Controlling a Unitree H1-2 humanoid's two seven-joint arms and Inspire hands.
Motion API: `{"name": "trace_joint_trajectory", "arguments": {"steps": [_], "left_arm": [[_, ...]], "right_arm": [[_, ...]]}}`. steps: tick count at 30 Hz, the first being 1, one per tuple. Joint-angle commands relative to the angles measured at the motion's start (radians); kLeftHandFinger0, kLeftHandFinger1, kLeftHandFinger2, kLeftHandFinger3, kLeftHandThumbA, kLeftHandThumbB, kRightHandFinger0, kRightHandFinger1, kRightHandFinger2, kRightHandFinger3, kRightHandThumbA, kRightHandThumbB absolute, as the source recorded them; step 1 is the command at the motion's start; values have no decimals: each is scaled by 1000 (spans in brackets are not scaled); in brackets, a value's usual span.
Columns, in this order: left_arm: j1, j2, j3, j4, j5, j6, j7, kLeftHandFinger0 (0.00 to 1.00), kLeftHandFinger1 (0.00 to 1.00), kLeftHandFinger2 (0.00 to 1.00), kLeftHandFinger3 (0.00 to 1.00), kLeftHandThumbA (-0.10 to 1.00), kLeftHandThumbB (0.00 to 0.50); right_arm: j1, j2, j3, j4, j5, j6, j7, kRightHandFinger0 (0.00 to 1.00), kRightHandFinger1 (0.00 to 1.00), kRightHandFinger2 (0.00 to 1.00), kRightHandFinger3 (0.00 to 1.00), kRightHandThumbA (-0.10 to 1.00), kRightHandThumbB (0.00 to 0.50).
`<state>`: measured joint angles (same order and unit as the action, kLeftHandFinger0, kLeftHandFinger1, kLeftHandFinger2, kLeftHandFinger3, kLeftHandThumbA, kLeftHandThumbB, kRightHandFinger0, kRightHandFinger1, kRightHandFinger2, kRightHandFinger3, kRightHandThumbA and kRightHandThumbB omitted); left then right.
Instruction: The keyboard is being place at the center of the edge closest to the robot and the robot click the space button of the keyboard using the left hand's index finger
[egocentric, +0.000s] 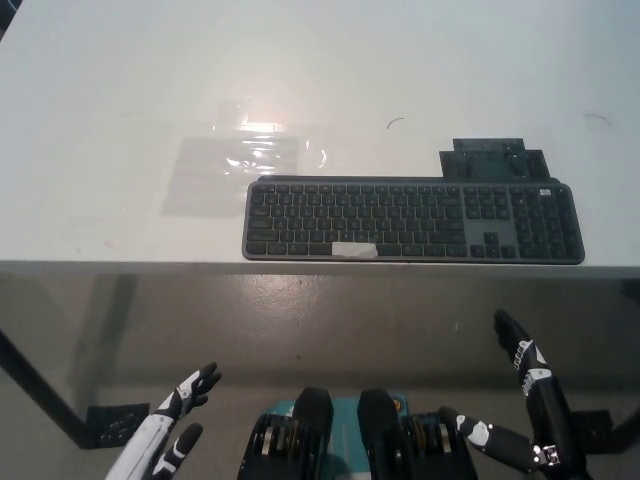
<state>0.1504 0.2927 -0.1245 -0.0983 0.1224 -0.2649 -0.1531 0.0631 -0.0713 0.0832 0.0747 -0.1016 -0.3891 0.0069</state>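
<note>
Item: keyboard (412, 220), dark grey, full-size with number pad, lying flat on the white table (120, 100) along its 6 o'clock edge, a little toward 3 o'clock of centre. Its front lies just inside the table lip. Sub-item: space bar (354, 250), marked by a pale strip, in the bottom key row at the keyboard's 6 o'clock side, toward its 9 o'clock half. Handling, as I judge it: a stiff, thin slab, probably light and liable to skate on the smooth top if nudged sideways. The keys look shallow and sprung, so nothing here wants a grasp, only one fingertip pressed straight down on the middle of the pale strip, and lightly. Adjacent: a dark flat plate (492, 158) touching the keyboard's 12 o'clock edge, and a clear film patch (250, 160) at its 10 o'clock. My left hand (175, 425): white, below the table edge at the view's 7 o'clock, fingers spread, holding nothing, space bar off at its 1 o'clock. My right hand (525, 400): black, resting low at 5 o'clock, fingers extended, empty.
</note>
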Motion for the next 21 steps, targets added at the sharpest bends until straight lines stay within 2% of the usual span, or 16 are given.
{"name": "trace_joint_trajectory", "arguments": {"steps": [1, 21], "left_arm": [[-10, 2, 6, -8, -13, -22, -11, 1000, 1000, 1000, 1000, 1000, 344], [-12, 2, 10, -18, -16, 0, -23, 1000, 1000, 1000, 1000, 1000, 354]], "right_arm": [[-16, -3, 2, -14, -9, -47, 4, 1000, 1000, 1000, 1000, 1000, 444], [-25, -7, 3, -11, -4, -36, 10, 1000, 1000, 1000, 1000, 1000, 432]]}}
